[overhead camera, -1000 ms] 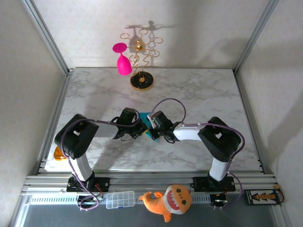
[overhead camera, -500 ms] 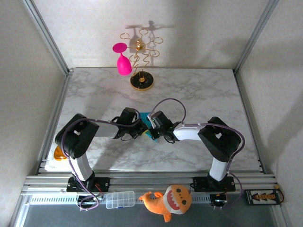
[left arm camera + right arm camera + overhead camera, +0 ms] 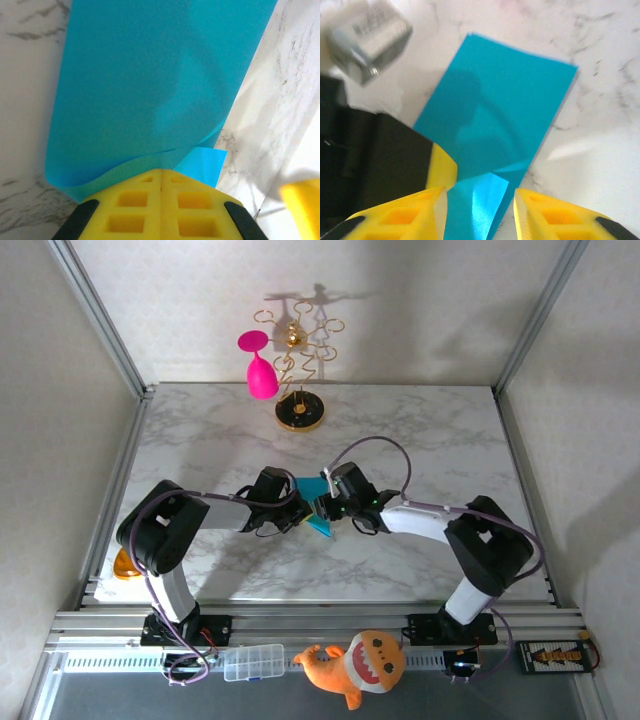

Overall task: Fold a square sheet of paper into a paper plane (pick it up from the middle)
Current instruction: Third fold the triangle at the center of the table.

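Note:
The square sheet of paper [image 3: 319, 524], turquoise and folded over on itself, lies on the marble table [image 3: 430, 440] between both grippers. My left gripper [image 3: 300, 512] is shut on its near edge; in the left wrist view the yellow fingertips [image 3: 150, 181] press together at the gripper [image 3: 161, 172] with the paper [image 3: 150, 75] fanning out ahead. My right gripper [image 3: 331, 506] stands open over the sheet. In the right wrist view the paper [image 3: 505, 95] and a shiny folded flap run between the spread fingers of the gripper [image 3: 479, 195], touching neither. The left gripper's finger [image 3: 442, 167] shows at the left.
A gold wire stand [image 3: 299, 412] with a pink goblet [image 3: 262, 375] hanging on it stands at the table's far middle. An orange plush toy [image 3: 355, 665] and a clear plastic box [image 3: 253, 661] sit on the front rail. An orange object [image 3: 124, 565] lies at the left edge.
My right gripper has opened and let go of the paper, and its arm has swung out to the right. More of the sheet now shows below the grippers. The left gripper stays shut.

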Robot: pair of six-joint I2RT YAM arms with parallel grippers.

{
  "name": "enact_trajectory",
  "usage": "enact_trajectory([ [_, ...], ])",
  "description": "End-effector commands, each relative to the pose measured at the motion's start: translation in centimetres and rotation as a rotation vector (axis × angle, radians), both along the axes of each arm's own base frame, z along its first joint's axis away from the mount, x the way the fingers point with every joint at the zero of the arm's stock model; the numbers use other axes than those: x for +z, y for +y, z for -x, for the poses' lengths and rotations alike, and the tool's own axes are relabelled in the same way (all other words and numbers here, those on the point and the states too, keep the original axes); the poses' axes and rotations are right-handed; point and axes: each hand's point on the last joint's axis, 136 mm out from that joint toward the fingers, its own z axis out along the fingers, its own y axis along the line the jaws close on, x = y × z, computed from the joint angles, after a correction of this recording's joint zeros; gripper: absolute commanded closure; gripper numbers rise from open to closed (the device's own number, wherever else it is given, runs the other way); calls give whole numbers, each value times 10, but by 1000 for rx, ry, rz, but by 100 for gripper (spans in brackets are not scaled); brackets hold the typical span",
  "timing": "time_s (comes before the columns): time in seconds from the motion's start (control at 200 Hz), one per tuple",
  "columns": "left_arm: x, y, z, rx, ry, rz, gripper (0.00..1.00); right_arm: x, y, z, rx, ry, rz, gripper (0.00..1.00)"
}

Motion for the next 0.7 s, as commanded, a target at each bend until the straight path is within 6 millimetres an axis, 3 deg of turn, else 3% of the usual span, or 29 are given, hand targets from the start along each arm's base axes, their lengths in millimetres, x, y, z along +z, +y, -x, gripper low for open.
enact_trajectory([
  [0.0, -19, 8, 6, 4, 45, -65, 96, 21, 5, 1, -5, 36, -62, 59],
  [0.115, -18, 7, 6, 2, 41, -62, 96, 18, 13, 18, 60, 109, -104, 66],
  [0.335, -15, 6, 5, -4, 35, -52, 95, -1, 23, 54, 161, 277, -177, 90],
  [0.696, -8, 2, 3, -10, 22, -31, 94, -35, 24, 62, 150, 384, -149, 92],
])
